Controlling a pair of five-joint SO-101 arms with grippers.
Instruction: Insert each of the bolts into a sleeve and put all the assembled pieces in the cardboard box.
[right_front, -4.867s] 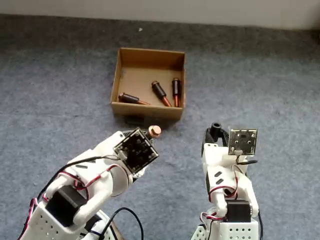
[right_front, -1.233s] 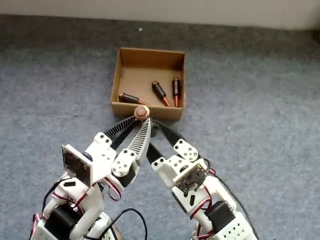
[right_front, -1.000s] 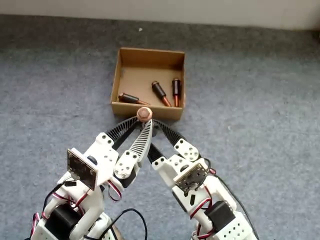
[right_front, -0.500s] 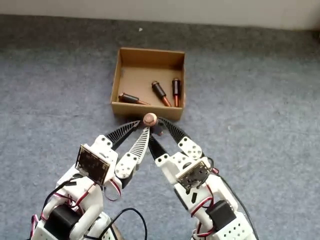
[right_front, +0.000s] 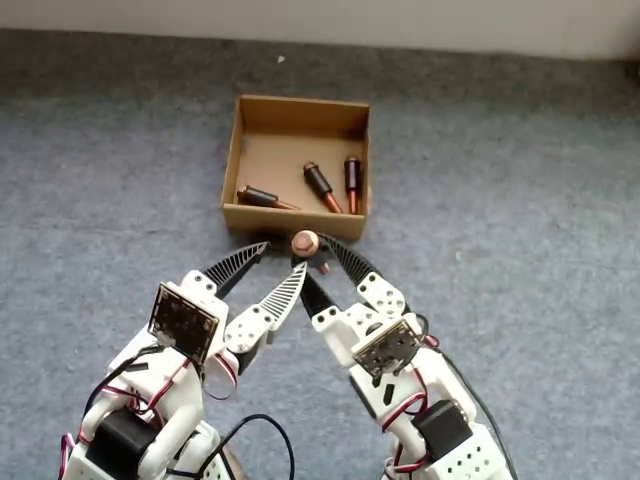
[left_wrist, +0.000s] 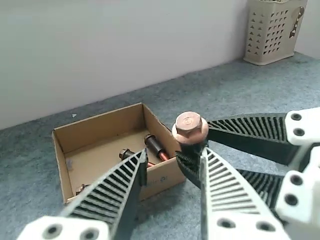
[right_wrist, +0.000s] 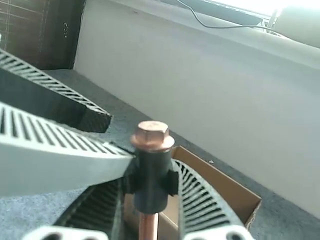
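Observation:
A copper bolt (right_front: 305, 243) sits head-up in a black sleeve (right_wrist: 152, 172), and my right gripper (right_front: 310, 253) is shut on that sleeve just in front of the cardboard box (right_front: 290, 220). The bolt's hex head (left_wrist: 190, 128) stands above the black fingers (left_wrist: 250, 136) of the right gripper. My left gripper (right_front: 283, 256) is open close beside it on the left, its fingers (left_wrist: 116, 189) spread and off the bolt. Three assembled pieces (right_front: 323, 187) lie on the box floor.
Grey carpet surrounds the box, with free room to its left and right. A white wall runs behind the box (left_wrist: 59, 160). A beige perforated basket (left_wrist: 274, 29) stands far off by that wall.
The left gripper, earlier shut on the bolt, has opened. The right gripper now holds the sleeved bolt.

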